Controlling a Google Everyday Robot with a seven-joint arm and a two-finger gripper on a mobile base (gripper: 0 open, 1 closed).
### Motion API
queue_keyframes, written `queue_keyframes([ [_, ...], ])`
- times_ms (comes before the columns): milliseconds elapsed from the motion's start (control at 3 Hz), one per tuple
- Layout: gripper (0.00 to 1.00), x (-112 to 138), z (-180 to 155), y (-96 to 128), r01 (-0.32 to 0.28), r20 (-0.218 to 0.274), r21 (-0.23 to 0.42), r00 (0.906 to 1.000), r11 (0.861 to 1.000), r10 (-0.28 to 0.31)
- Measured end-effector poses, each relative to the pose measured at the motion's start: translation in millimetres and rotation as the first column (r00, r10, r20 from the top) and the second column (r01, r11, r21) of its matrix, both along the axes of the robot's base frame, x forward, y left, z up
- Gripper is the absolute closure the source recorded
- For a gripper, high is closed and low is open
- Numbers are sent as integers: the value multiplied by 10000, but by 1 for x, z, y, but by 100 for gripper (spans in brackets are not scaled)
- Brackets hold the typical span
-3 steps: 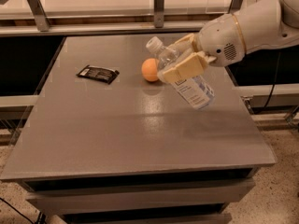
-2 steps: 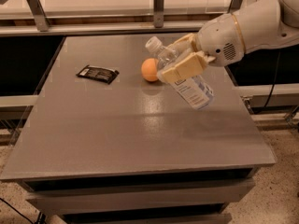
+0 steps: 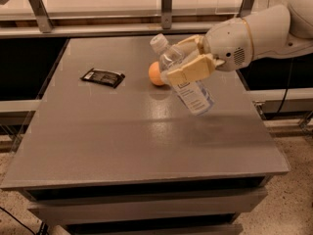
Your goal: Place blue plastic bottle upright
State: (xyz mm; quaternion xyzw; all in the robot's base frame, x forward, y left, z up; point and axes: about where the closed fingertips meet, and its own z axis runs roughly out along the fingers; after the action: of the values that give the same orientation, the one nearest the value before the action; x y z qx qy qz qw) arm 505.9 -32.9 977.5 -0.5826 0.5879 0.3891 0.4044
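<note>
worktop (image 3: 122, 146) spanned lower frame | bottle (image 3: 196, 95) hung tilted above it, right of centre, cap toward upper left, base down-right, likely awaiting righting | gripper (image 3: 178, 58) gripped its middle from the right | orange (image 3: 155, 74) sat just behind | packet (image 3: 102, 77) lay far left

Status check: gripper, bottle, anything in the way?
Gripper shut on blue plastic bottle, over table right half. Bottle tilted, cap up-left. Orange ball just behind it.

Smooth grey surface (image 3: 122, 146), dull sheen; above its right side, clear glossy plastic bottle (image 3: 195, 96) in matt cream fingers (image 3: 188, 72) of the gripper (image 3: 182, 58)
</note>
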Motion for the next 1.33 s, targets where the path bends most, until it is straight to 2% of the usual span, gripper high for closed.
queue_keyframes([
  [333, 100, -9, 20, 9, -557, 32, 2165, 9984, 9747, 564],
  [667, 100, -24, 47, 22, -1108, 400, 3682, 9938, 9231, 1033],
  [1000, 100, -39, 58, 44, -1549, 680, 4443, 9879, 8824, 1392],
  [1333, 100, -43, 59, 49, -1666, 733, 4495, 9860, 8776, 1496],
])
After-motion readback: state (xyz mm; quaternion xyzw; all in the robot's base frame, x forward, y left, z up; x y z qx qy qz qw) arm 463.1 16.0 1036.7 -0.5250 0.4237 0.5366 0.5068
